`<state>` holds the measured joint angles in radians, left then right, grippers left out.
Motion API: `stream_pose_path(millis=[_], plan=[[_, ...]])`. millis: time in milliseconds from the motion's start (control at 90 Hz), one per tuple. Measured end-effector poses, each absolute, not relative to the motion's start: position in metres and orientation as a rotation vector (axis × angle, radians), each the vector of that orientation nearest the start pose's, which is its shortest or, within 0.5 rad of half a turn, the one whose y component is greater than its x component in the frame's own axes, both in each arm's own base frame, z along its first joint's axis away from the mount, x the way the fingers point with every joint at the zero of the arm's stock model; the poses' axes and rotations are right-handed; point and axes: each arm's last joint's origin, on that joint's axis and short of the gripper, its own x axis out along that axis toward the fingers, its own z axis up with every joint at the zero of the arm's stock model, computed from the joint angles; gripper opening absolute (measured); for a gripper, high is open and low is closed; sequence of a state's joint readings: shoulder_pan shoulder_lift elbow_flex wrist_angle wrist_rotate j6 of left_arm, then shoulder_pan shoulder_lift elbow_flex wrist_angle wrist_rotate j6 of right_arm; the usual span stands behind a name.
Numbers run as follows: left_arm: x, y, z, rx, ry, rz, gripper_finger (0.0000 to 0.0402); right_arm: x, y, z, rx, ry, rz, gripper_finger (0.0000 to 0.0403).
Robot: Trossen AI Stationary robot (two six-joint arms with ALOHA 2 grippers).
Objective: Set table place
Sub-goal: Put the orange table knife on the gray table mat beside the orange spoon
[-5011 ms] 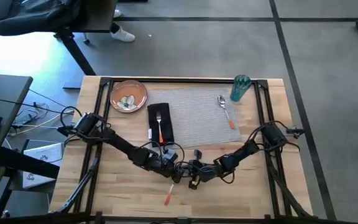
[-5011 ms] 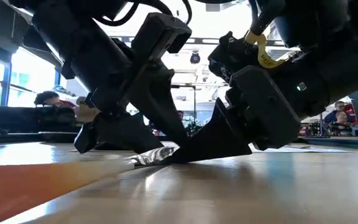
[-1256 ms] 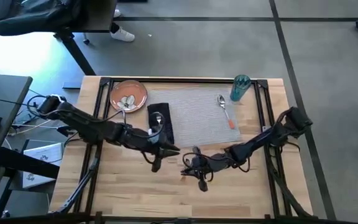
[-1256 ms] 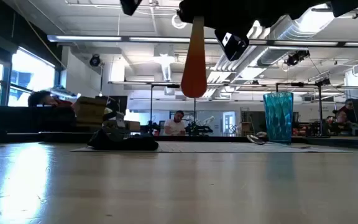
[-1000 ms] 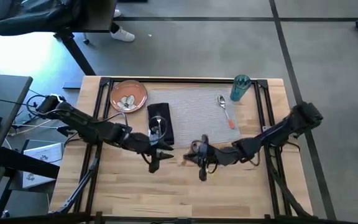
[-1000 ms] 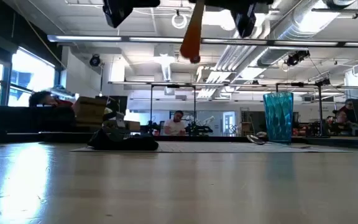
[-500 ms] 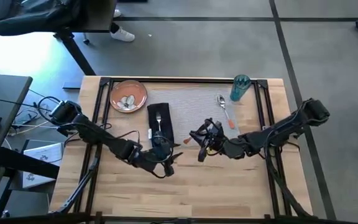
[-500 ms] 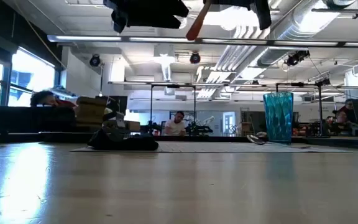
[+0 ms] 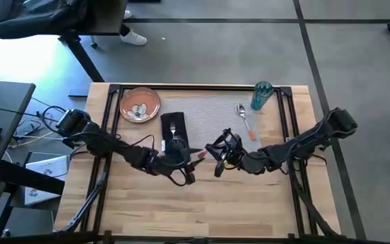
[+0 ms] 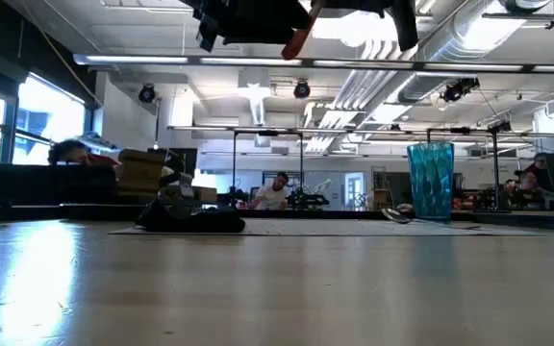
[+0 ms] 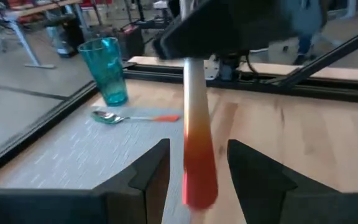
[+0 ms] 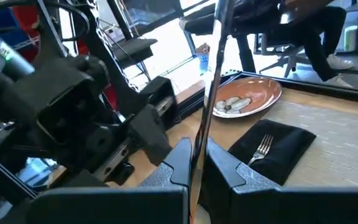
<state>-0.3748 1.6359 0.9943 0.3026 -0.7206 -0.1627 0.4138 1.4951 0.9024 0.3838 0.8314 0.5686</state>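
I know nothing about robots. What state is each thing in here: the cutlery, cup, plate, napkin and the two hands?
Knife: in the air, gripped by its blade.
Right hand: shut on knife.
Left hand: open, fingers either side of the knife's orange handle.
Fork: lying on napkin.
Spoon: lying on mat.
Cup: upright.
Plate: flat, pale bits in it.
Napkin: flat, under fork.

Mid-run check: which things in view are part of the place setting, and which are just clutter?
Job: placemat, napkin, fork, plate, spoon, cup, knife gripped by right gripper; left gripper alongside.

Clutter: cables beside the table.
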Motion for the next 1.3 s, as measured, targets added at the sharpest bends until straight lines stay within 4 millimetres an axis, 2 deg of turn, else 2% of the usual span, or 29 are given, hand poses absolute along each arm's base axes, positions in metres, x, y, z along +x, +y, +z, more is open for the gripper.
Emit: stream_pose_path(millis=[378,589,911,1156,1300], plan=[[0.343,-0.102,0.227,0.061,0.279,0.465,0.0137,0.31,0.105,0.258,0.49,0.016,-0.48,0.0],[0.343,-0.101,0.228,0.083,0.267,0.514,0.0108,0.31,0.102,0.257,0.499,0.008,-0.51,0.0],[0.343,-0.101,0.228,0.114,0.279,0.5,0.005,0.31,0.102,0.257,0.514,0.016,-0.491,0.0],[0.343,-0.102,0.228,0.106,0.278,0.498,0.0045,0.31,0.103,0.257,0.522,0.024,-0.462,0.0025],[0.343,-0.101,0.228,0.102,0.275,0.506,0.0033,0.311,0.105,0.259,0.462,0.038,-0.42,0.0055]])
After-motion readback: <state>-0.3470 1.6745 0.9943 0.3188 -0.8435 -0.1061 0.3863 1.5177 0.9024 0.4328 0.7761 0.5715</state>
